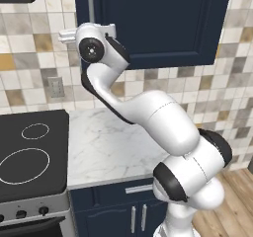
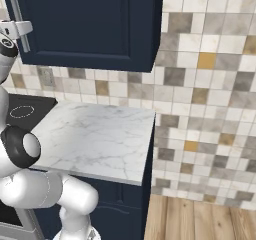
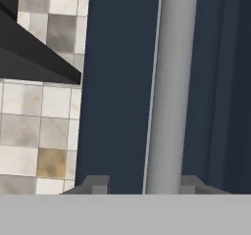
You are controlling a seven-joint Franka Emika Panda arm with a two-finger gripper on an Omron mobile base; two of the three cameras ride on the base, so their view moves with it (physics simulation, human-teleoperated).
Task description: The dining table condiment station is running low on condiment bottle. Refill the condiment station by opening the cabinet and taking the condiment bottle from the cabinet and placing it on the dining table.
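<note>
Hand view: gripper [image 3: 142,185] fingers straddle the cabinet [image 1: 163,19] handle [image 3: 171,92], jaws narrowed around it, contact unclear; door closed, so the condiment bottle is presumably inside, unseen; risk: loose grip slips off the bar when pulling.

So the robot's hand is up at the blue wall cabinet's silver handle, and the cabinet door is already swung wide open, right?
Not quite. The gripper is indeed up at the silver bar handle, one fingertip on each side of it, but the cabinet door is shut, flat against its frame, as the left and right base views show.
</note>
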